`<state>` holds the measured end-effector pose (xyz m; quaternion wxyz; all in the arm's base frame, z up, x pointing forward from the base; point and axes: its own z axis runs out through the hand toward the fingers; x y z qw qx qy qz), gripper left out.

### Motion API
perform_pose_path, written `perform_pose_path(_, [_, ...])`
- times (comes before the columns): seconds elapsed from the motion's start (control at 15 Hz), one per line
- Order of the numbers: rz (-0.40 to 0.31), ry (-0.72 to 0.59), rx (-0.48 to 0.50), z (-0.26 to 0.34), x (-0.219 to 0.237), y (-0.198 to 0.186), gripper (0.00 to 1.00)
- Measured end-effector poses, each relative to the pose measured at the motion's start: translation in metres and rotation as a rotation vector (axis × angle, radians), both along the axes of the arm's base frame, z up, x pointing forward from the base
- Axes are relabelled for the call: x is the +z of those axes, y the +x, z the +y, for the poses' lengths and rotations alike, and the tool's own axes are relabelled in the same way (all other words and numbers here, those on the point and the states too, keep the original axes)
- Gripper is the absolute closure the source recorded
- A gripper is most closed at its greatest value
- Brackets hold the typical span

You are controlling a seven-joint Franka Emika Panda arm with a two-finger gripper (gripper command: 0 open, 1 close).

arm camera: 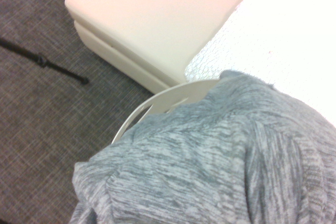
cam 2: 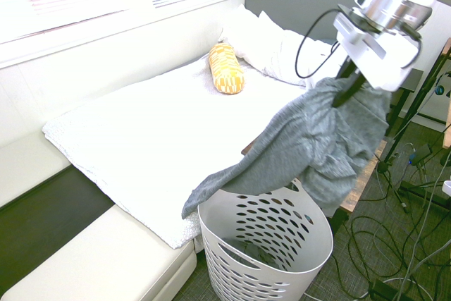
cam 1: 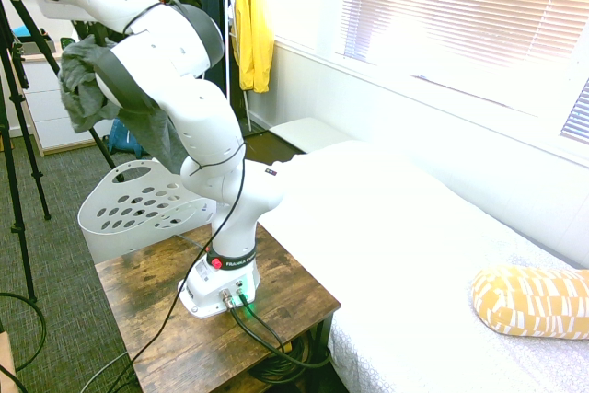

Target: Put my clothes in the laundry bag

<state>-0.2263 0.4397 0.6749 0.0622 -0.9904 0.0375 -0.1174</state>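
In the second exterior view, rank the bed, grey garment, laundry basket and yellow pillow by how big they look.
1. Bed, largest.
2. Grey garment and laundry basket: look alike, left unranked; both sit nearer the camera.
3. Yellow pillow, smallest, though farthest away.

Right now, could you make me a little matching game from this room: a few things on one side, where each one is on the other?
Things:
1. grey garment
2. white laundry basket
3. yellow patterned pillow
4. yellow jacket

Places:
A. lying on the white bed
B. hanging by the window
C. dangling from the pincer
D. standing on the floor beside the bed

Pairs: 1-C, 2-D, 3-A, 4-B
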Motion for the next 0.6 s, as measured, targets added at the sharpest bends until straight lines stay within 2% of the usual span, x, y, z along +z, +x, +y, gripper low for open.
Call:
perform_pose_path(0.2, [0.081,-0.069,0.027,0.005,-0.066,-0.038,1.0])
perform_pose_path(0.33, [0.115,-0.086,0.012,0.014,-0.114,-0.032,1.0])
perform_pose_path(0.47, [0.128,-0.089,0.006,0.023,-0.143,-0.016,1.0])
perform_pose_path(0.53, [0.135,-0.1,0.009,0.027,-0.152,-0.01,0.0])
perform_pose_path(0.6, [0.146,-0.114,0.012,0.03,-0.161,-0.005,0.0])
